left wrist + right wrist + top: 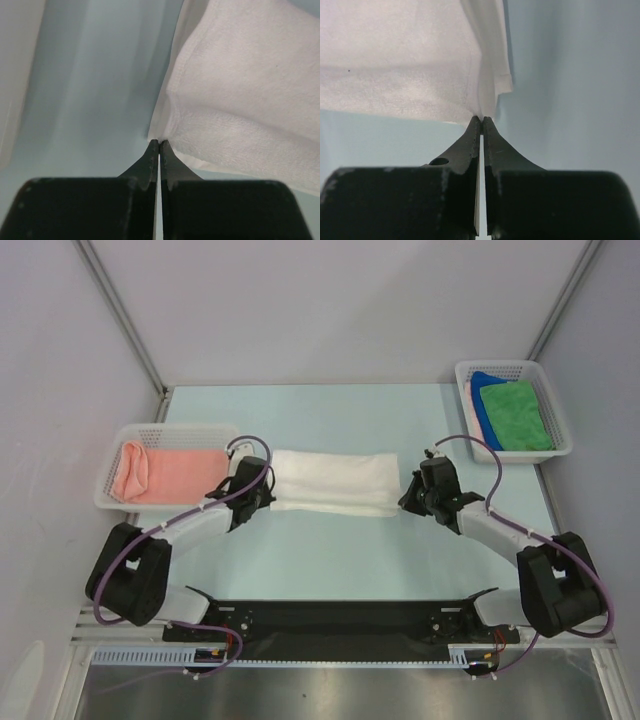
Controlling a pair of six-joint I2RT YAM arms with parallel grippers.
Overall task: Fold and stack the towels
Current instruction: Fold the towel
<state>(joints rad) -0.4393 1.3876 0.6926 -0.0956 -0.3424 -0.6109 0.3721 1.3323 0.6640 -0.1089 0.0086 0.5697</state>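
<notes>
A white towel (335, 480) lies folded lengthwise across the middle of the table. My left gripper (268, 498) is shut on its near left corner, the tips pinching the white towel (240, 90) in the left wrist view. At the near right corner my right gripper (408, 496) is likewise shut on the white towel (410, 65). A salmon pink towel (168, 472) rests folded in the left basket (160, 432). The right basket (505, 370) holds a green towel (515, 415) lying over a blue towel (480, 385).
Both white perforated baskets sit at the table's sides, the left one level with the grippers, the right one further back. Grey walls enclose the table on three sides. The arms' black base rail (330, 620) runs along the near edge.
</notes>
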